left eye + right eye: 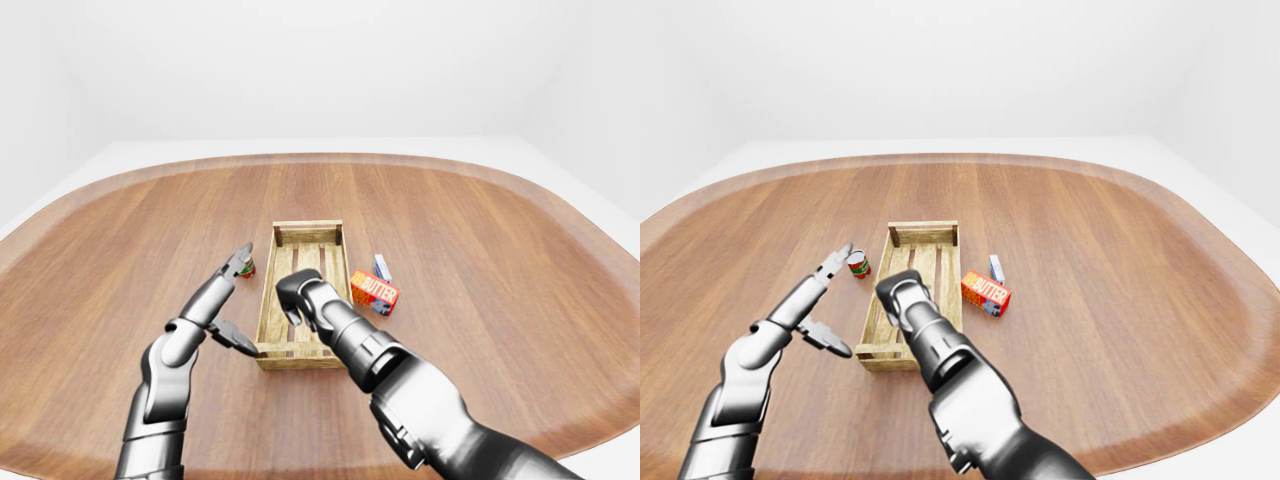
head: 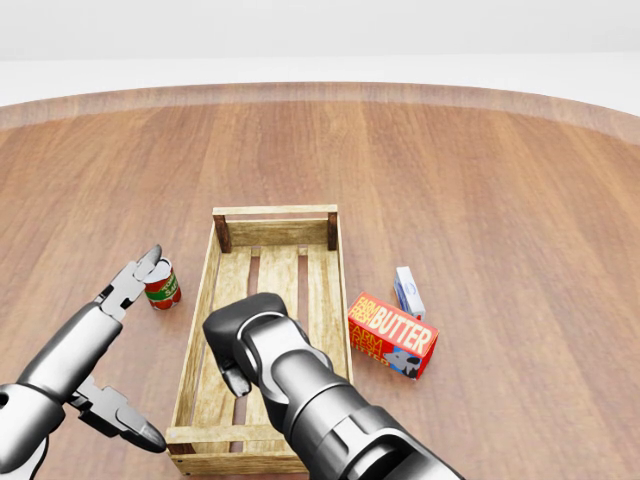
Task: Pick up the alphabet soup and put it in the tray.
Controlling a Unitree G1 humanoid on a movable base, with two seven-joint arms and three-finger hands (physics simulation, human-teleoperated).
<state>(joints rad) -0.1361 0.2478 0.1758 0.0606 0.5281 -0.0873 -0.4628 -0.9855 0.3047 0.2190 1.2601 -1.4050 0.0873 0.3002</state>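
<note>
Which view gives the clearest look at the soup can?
The head view: the alphabet soup appears largest there, label readable, with the left hand fingertips beside it. The right-eye view shows it small but unobstructed; in the left-eye view the hand partly hides it.

Head view. The left arm enters from the lower left edge, its forearm angled up and to the right. The left hand [image 2: 115, 350] is spread open: one finger points toward upper right, another points toward lower right. The right arm enters from the bottom edge, forearm angled up and to the left. The right hand [image 2: 245, 335] hangs with fingers curled downward, grasping nothing.
</note>
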